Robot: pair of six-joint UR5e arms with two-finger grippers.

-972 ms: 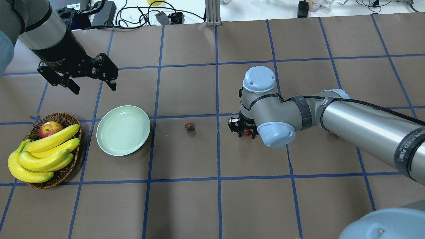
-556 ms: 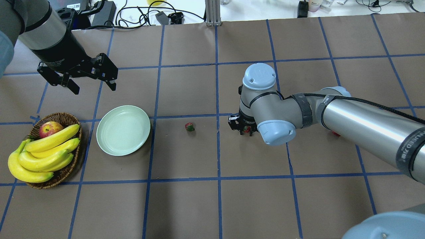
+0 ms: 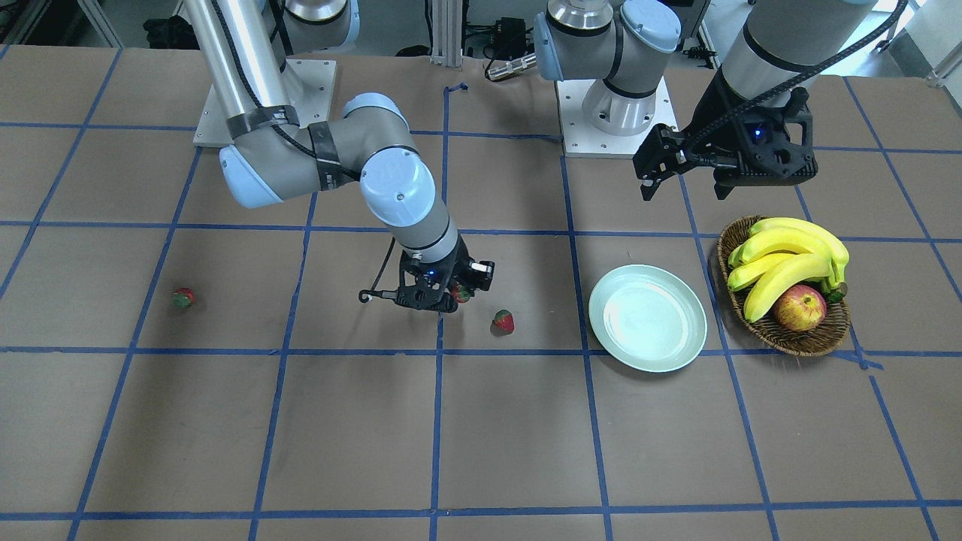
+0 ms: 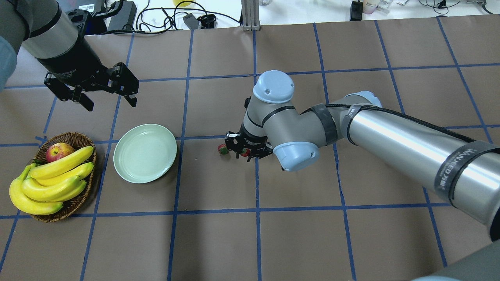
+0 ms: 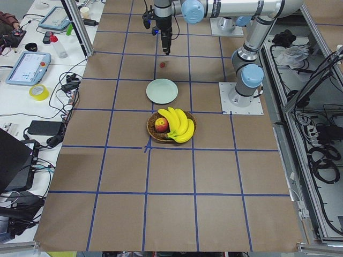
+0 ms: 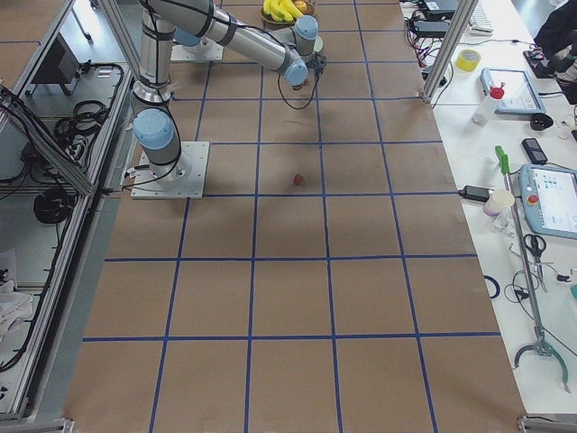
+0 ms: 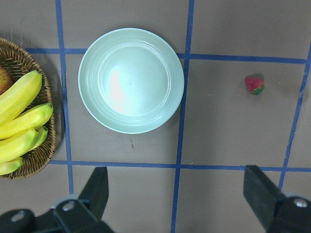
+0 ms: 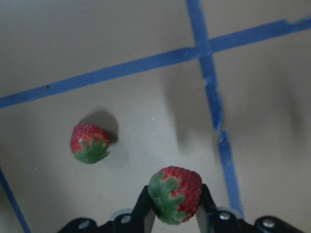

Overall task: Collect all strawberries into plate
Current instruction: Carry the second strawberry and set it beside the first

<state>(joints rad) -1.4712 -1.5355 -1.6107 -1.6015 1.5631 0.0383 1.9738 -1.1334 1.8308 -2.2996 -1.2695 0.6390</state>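
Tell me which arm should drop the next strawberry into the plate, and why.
Right, I'd say. The right gripper holds a strawberry in its jaws, and the plate lies bare nearby. The left gripper hangs open and empty near the plate.

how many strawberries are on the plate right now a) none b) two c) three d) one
A: the plate is bare; one strawberry is pinched in the right gripper, a second strawberry lies on the table beside it, and a third strawberry lies farther off.
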